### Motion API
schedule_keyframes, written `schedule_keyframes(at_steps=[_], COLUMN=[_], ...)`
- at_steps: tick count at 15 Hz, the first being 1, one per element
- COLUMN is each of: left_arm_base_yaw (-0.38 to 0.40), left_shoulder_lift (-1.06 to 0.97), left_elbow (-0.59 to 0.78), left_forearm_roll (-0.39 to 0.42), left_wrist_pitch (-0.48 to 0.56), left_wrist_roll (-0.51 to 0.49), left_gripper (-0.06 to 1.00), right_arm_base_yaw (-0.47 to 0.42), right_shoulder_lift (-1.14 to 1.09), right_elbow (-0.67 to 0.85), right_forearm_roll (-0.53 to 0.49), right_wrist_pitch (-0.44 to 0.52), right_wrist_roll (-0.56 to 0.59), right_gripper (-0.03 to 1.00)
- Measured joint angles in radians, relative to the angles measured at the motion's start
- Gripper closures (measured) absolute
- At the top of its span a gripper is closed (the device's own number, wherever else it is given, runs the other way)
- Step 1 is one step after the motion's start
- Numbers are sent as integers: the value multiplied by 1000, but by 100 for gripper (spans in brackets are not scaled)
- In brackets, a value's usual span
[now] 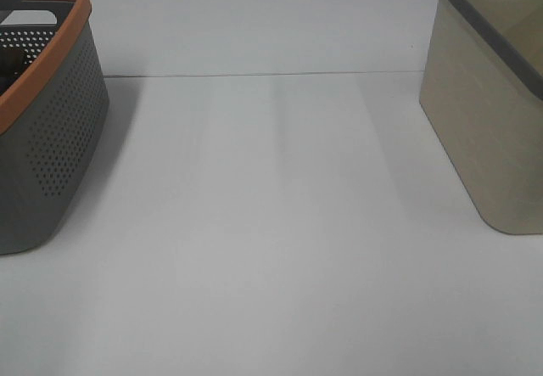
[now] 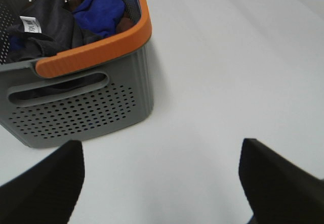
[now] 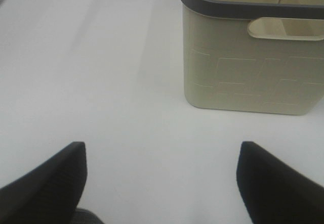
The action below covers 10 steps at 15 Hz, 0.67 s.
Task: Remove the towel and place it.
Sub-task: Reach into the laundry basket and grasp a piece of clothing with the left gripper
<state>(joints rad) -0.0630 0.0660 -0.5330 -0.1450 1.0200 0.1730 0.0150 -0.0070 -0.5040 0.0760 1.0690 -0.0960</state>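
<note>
The towel (image 2: 50,24), a dark, nearly black cloth with a small white tag (image 2: 30,25), lies crumpled inside the grey perforated basket with an orange rim (image 2: 96,49), next to a bright blue cloth (image 2: 101,9). That basket stands at the left edge of the exterior view (image 1: 59,130); the towel is hidden there. My left gripper (image 2: 162,183) is open and empty over the table, short of the basket. My right gripper (image 3: 162,183) is open and empty, short of the beige basket. Neither gripper shows in the exterior view.
A beige basket with a dark grey rim (image 1: 488,121) stands at the right; its handle cut-out faces the right wrist camera (image 3: 283,29). The white table (image 1: 271,223) stretches between the two baskets, with a seam line across its far part.
</note>
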Motion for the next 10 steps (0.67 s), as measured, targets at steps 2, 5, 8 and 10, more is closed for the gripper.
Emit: schedule_keyframes(at_steps=[2, 5, 8, 10], left_arm_base_yaw=[0, 0, 0, 0], left_shoulder_lift=[84, 286, 516, 594], left_elbow=[-47, -131, -219, -247], left_forearm_roll=[72, 252, 401, 452], left_wrist_pitch=[-69, -231, -283, -284], left_wrist_roll=[-88, -298, -474, -539], left_gripper=[20, 21, 21, 21], right_arm_base_yaw=[0, 0, 0, 0], right_shoulder_lift=[0, 0, 0, 0], right_elbow=[0, 0, 0, 0], right_forearm_roll=[0, 0, 0, 0], right_wrist_pitch=[0, 0, 0, 0], right_wrist_roll=[0, 0, 0, 0], right_gripper=[20, 20, 20, 20])
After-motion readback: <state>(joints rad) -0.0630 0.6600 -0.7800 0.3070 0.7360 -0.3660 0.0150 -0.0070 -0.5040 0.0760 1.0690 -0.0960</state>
